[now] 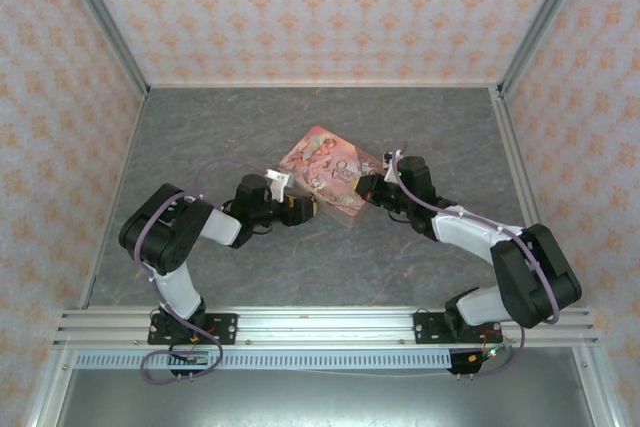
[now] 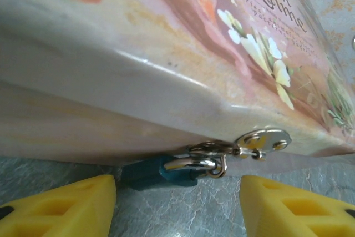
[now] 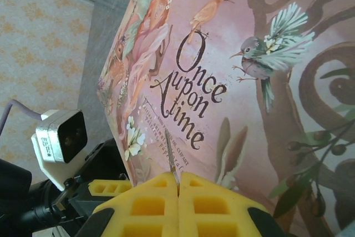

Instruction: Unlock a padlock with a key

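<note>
Padlock (image 2: 158, 174), small and teal with a silvery shackle (image 2: 194, 164), hangs from the pink box's (image 2: 166, 81) clasp (image 2: 263, 140). Your left gripper (image 2: 177, 203) stands spread either side without touching, and your right gripper (image 3: 178, 186) pinches a thin key (image 3: 171, 156).

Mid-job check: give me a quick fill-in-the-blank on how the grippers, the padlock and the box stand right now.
1. The left gripper straddles the teal padlock with its jaws ____.
2. The right gripper is ____ on a thin metal key.
3. The lid of the pink box reads Once upon a ____.
Missing words: open; shut; time.
</note>
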